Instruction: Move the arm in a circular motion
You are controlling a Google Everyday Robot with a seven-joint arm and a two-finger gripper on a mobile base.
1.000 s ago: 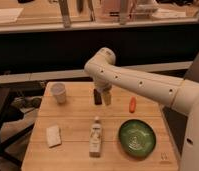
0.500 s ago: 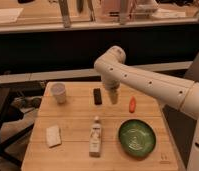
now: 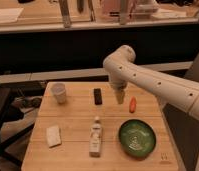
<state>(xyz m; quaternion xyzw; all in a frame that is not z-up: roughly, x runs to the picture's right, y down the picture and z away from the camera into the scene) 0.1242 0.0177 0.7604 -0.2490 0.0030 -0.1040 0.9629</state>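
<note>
The arm [image 3: 158,85] reaches in from the right over the bench [image 3: 73,117], bends at a rounded elbow and points down. Its end effector [image 3: 120,98], the cream tip, hangs above the bench's far half, between a dark block [image 3: 97,96] and an orange piece [image 3: 133,104]; I cannot tell if it is apart or together. A cup [image 3: 58,93] stands far left. Nearer lie a white pad [image 3: 53,135], a bottle [image 3: 95,136] and a green bowl [image 3: 137,138].
</note>
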